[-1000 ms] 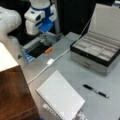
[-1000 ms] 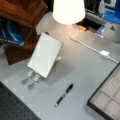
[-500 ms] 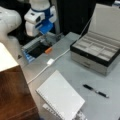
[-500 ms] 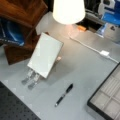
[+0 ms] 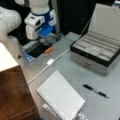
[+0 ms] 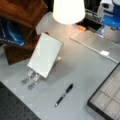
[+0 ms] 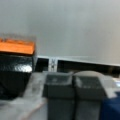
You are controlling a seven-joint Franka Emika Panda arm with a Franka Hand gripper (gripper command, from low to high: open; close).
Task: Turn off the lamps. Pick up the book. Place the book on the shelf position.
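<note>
The book [image 5: 60, 97] leans untouched on its metal stand [image 6: 30, 77], well away from my pincer [image 7: 73, 93], whose fingers are pressed together just behind the orange switch [image 7: 16, 47] on the worktop [image 5: 75, 72].

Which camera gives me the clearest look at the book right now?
A front view shows the book best: its whole white cover, propped tilted on a metal stand beside the wooden block. In a front view it shows with the coil edge, cut off at the bottom. The wrist view shows the end effector, fingers together, and the orange switch.
</note>
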